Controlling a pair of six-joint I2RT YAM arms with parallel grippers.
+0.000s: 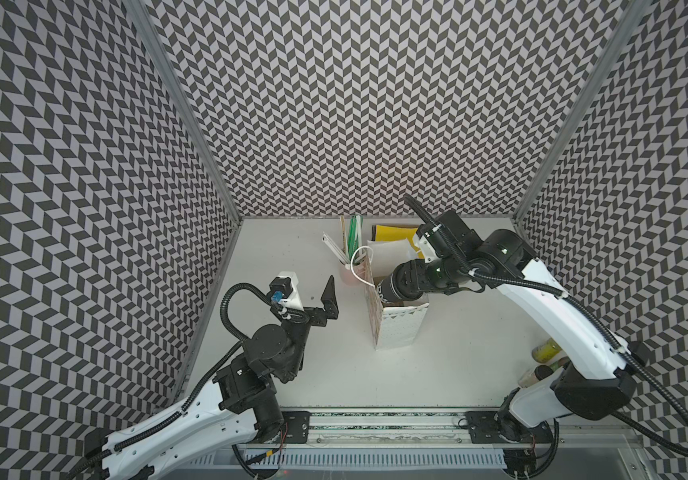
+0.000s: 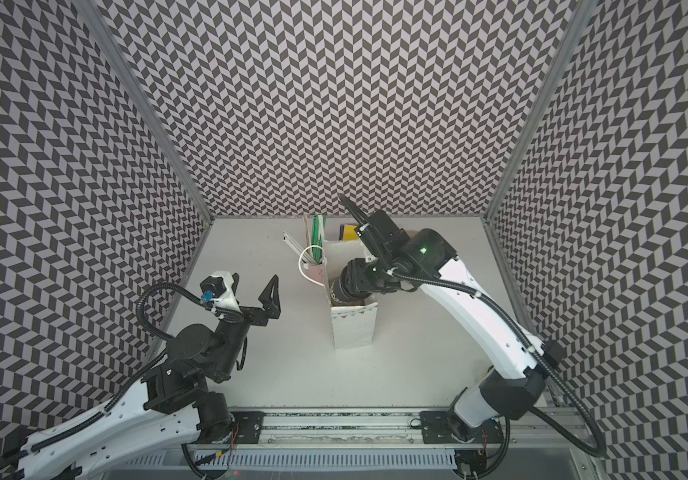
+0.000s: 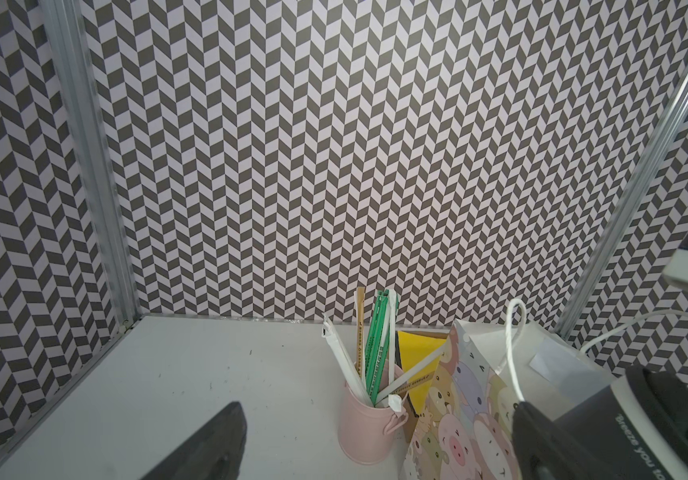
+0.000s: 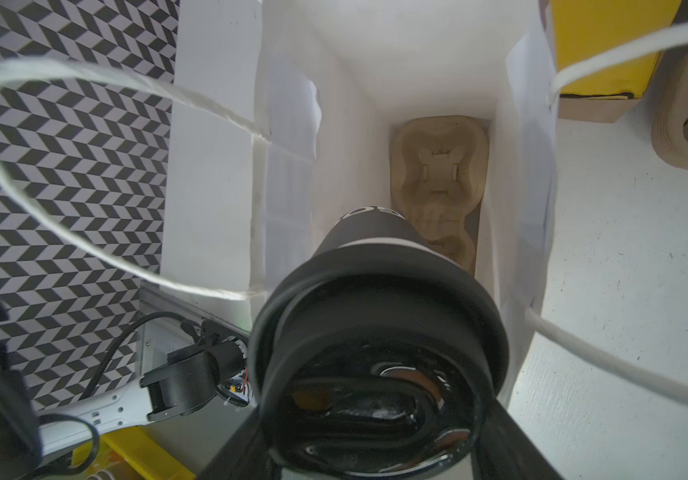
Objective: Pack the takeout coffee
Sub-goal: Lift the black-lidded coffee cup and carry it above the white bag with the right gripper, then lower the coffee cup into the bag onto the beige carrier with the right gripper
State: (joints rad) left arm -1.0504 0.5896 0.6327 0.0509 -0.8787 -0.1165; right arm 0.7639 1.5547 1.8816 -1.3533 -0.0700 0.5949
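Takeout coffee (image 1: 387, 289) tilted at the paper bag (image 1: 396, 332) mouth
The right gripper (image 1: 405, 279) clamps its lid end; the left gripper (image 1: 311, 293) is spread and empty. The thin paper wall likely crushes, so grip lightly at the stiffer rim.

The cup (image 3: 608, 424) is showing black with white lettering — the bag (image 3: 458, 407) is showing pastel cartoon animals, the bucket (image 3: 369, 432) beside it pink

Three walls (image 1: 375, 104) with a black-and-white chevron pattern surround a white tabletop (image 1: 438, 374); aluminium profiles (image 1: 190, 124) stand in the corners.
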